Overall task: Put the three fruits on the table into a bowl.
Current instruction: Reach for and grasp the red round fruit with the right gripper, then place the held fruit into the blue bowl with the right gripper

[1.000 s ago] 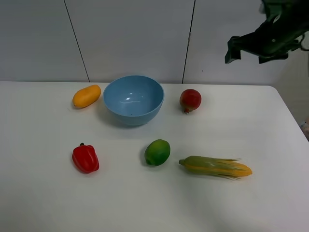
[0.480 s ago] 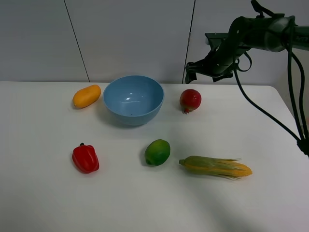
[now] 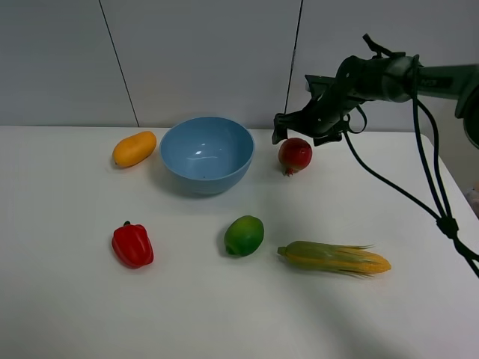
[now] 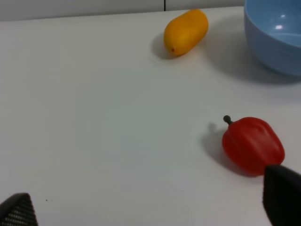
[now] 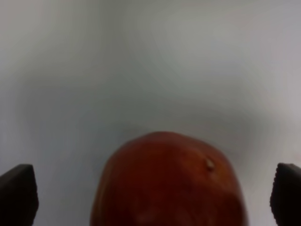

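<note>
The light-blue bowl (image 3: 207, 153) stands at the back middle of the white table (image 3: 67, 307). The orange-yellow mango (image 3: 135, 148) lies left of it and the red pomegranate (image 3: 295, 155) right of it. The green lime (image 3: 244, 235) lies in front of the bowl. My right gripper (image 3: 303, 137) is open, just above and behind the pomegranate, one finger to each side. In the right wrist view the pomegranate (image 5: 169, 183) fills the space between the open fingertips. My left gripper (image 4: 150, 207) is open over bare table, with the mango (image 4: 186, 32) and the bowl (image 4: 277, 42) beyond it. The left arm is out of the high view.
A red bell pepper (image 3: 132, 244) lies front left of the bowl and shows in the left wrist view (image 4: 253, 145) near one fingertip. A husked corn cob (image 3: 334, 257) lies right of the lime. The right arm's cables (image 3: 419, 194) hang over the table's right side.
My right arm has come down and to the left from the upper right corner. Its open gripper now hangs right over the pomegranate. The fruits and the bowl have not moved.
</note>
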`<state>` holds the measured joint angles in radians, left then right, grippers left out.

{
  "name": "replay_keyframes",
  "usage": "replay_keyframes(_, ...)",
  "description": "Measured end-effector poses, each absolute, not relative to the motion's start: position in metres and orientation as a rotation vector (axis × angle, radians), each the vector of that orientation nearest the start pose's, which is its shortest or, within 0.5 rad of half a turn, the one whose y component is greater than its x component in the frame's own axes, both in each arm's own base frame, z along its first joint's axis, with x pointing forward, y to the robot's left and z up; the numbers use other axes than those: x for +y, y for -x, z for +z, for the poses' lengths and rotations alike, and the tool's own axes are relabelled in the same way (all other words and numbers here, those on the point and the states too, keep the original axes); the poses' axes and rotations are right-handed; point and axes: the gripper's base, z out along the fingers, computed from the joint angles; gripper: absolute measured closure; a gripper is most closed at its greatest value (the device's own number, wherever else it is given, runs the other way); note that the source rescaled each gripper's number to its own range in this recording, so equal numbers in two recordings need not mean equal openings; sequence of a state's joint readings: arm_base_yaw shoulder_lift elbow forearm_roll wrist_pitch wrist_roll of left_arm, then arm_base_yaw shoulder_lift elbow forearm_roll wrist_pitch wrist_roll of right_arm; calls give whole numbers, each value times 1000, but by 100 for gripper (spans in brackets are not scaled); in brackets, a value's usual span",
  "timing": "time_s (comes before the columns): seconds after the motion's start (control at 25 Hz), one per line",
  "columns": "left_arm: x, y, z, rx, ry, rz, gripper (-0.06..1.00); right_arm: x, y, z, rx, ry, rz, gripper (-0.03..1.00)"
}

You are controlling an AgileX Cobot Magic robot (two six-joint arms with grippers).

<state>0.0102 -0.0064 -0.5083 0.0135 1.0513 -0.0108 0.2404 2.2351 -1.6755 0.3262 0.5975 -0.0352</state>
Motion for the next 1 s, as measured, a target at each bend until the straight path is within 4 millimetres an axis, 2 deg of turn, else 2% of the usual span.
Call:
replay_keyframes(0.2,1,7,280,2020,22,16,-5,138,-464,124,2690,66,411,-2)
replay_keyframes(0.32,1,7,280,2020,22,16,-5,138,-464,120,2702,57,411,0)
replay_keyframes(0.36,1,7,280,2020,22,16,-5,138,-464,120,2703,48,413,10)
replay_keyframes(0.4,1,7,280,2020,22,16,-5,138,-464,120,2707,36,416,31)
replay_keyframes(0.44,1,7,280,2020,22,16,-5,138,-464,119,2711,20,418,57)
replay_keyframes(0.48,1,7,280,2020,22,16,-5,138,-463,119,2720,-1,425,97)
replay_keyframes(0.52,1,7,280,2020,22,16,-5,139,-463,119,2726,-17,430,93)
replay_keyframes(0.64,1,7,280,2020,22,16,-5,139,-460,122,2754,-40,440,93)
replay_keyframes(0.76,1,7,280,2020,22,16,-5,138,-457,140,2739,-33,450,93)
replay_keyframes(0.88,1,7,280,2020,22,16,-5,138,-457,191,2612,-21,480,93)
replay_keyframes(1.0,1,7,280,2020,22,16,-5,142,-458,258,2435,-10,546,93)
